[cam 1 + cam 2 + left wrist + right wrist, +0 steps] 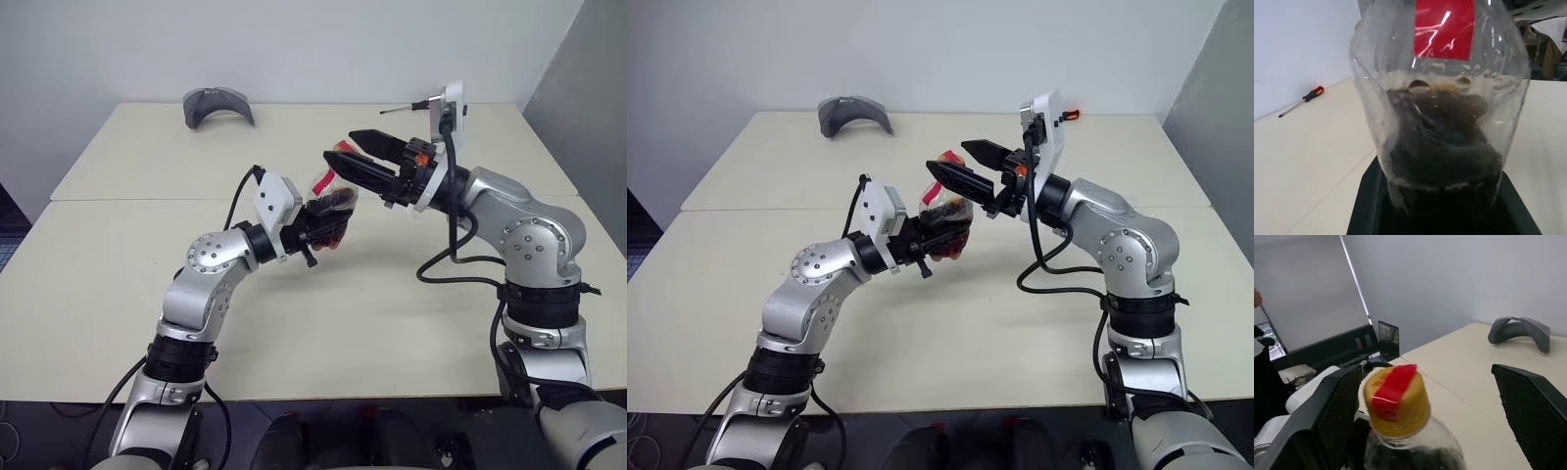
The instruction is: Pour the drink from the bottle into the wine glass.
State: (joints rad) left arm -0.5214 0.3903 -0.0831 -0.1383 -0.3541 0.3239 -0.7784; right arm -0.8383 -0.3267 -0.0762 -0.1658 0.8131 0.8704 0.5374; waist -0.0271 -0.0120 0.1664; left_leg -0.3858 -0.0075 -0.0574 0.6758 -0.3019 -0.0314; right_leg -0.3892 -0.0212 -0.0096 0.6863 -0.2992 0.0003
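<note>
The bottle [1440, 122] is clear plastic with a plain red label [1444, 27] and a yellow-orange cap [1397, 402] crossed by a red strip. The drink [1442, 152] inside is dark brown. The desk [147, 166] is pale cream. A grey curved object [217, 105] lies far left; a screwdriver [1303, 100] has an orange-and-black handle. Both claws [338, 157] [942, 233] are black.

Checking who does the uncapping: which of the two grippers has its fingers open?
The right gripper: its fingers stand wide apart on either side of the bottle's cap. The left gripper is shut on the bottle.
</note>
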